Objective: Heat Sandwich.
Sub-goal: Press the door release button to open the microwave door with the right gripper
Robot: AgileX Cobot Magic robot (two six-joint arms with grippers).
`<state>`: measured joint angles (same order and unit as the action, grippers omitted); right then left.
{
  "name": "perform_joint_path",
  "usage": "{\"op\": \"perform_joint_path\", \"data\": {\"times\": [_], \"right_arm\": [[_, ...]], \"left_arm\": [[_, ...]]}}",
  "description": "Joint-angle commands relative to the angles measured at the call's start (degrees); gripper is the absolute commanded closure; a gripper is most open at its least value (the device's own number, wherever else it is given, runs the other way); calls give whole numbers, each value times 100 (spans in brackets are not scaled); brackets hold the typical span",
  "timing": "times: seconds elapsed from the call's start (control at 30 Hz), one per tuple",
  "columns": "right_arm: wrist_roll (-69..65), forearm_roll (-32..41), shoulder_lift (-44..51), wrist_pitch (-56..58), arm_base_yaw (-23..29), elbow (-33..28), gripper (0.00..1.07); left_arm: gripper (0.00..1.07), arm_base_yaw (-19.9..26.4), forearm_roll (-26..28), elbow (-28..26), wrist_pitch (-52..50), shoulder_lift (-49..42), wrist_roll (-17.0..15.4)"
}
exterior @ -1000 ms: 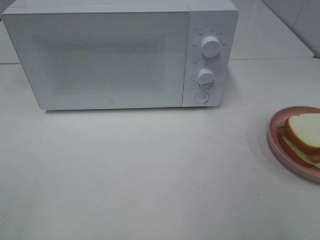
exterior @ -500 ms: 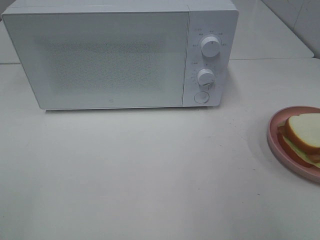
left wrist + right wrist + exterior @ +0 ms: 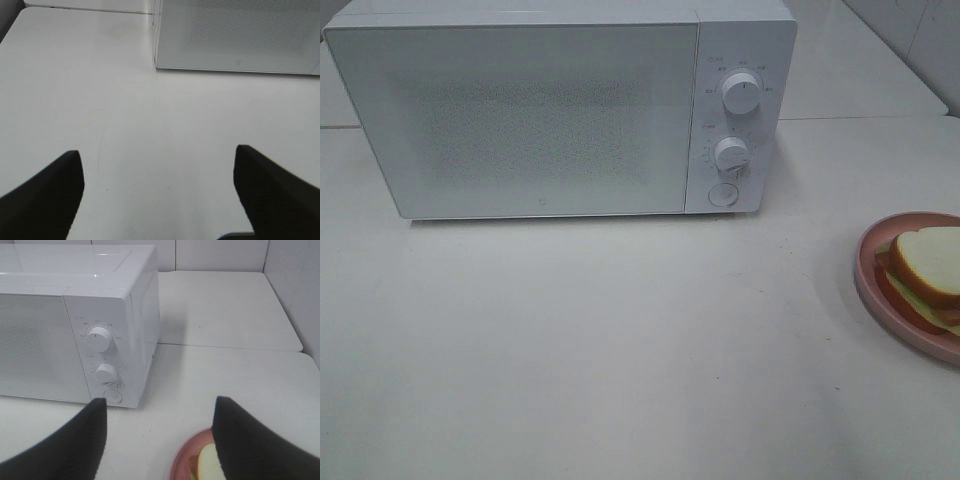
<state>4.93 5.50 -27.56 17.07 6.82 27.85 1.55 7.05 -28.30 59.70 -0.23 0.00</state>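
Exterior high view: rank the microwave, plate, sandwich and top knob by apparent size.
1. Microwave
2. Plate, though cut off by the frame edge
3. Sandwich, also cut off
4. Top knob

No legible text. Microwave (image 3: 540, 110): faint grey scale marks ring upper knob (image 3: 741, 92) and lower knob (image 3: 731, 154), unreadable. Tiny mark low on door (image 3: 238, 62), illegible.
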Motion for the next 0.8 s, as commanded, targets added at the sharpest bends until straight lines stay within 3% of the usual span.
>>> {"op": "perform_joint_path", "data": {"times": [0.03,0.33,0.5,0.8], "right_arm": [[350,286,-172,-241,0,6,46],[1014,1157,-871,-550,0,6,47],[1175,1381,-1146,-636,6,6,55],[1169,1604,-1255,-882,6,6,94]], "left_arm": [[31,-34,11,17,-69,-132,0],[31,-34,11,17,-69,-132,0],[31,-34,11,17,-69,-132,0],[31,-34,11,17,-69,-132,0]]}}
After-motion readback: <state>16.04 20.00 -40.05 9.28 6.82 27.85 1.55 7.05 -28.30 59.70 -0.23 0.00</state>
